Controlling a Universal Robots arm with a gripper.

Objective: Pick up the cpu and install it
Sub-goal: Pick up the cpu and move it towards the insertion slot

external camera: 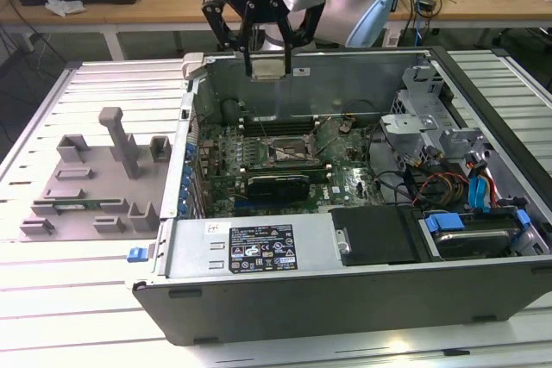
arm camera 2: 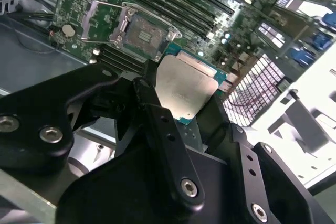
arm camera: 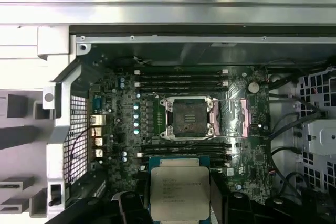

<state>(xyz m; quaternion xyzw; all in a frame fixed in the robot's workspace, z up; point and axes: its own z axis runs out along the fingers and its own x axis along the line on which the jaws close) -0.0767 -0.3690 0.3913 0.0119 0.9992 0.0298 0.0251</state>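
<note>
cpu clamped between fingers, edges gripped, held high over open computer case.

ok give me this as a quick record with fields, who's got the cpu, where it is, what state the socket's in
holding: gripper shut on cpu
cpu position: raised above the open computer case, not in the socket
cpu face: metal plate towards both wrist views
socket: socket on the motherboard, retention frame swung open, looks empty
nearby in case: black graphics card, beside the socket
outside case: grey holder blocks, at the exterior view's left
</note>
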